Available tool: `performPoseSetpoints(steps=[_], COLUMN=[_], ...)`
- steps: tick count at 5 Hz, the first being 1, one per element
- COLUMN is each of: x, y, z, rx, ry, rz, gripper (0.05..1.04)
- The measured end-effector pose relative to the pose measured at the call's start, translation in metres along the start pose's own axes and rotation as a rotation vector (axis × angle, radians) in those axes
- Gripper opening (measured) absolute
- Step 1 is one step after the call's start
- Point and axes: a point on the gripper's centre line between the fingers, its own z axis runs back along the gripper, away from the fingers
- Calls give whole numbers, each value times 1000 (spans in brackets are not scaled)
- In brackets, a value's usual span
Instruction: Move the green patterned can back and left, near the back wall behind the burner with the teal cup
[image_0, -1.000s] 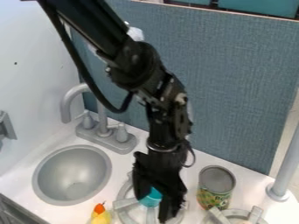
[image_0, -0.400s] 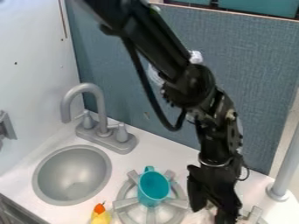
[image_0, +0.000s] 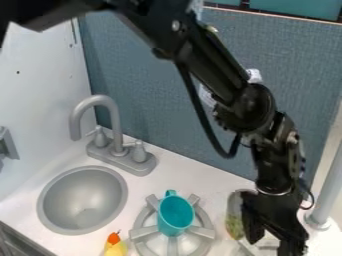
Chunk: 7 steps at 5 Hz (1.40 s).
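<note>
Spread apart, the jaws of the black gripper (image_0: 272, 246) hang low over the right burner (image_0: 248, 248). Just beside them, partly hidden behind the gripper, is the can (image_0: 234, 219); I cannot tell whether they touch. Left of it, a turquoise cup (image_0: 175, 215) sits on another burner (image_0: 143, 233). Farther left are a yellow-and-orange toy (image_0: 115, 246), the round sink (image_0: 83, 200) and the grey faucet (image_0: 115, 120).

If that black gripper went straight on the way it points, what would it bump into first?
Most likely the grey burner under the gripper, though depth is unclear; the can seems just beside that line.
</note>
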Motion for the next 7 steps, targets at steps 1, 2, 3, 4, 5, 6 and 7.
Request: performPoseSetpoints(steps=[1, 2, 3, 4, 5, 6, 7], x=[8, 17, 25, 34, 39, 40, 43], y=[-1, -1, 11, 26, 36, 55, 76], z=[-7, -12, -18, -22, -23, -21, -19], rx=[-14, -31, -45, -69, -61, -9, 87], ry=[-11, -35, -57, -91, -97, -111, -152], rz=[23, 40, 81, 120, 131, 164, 229], gripper=[1002, 1002, 1002, 1002, 1002, 1002, 1002])
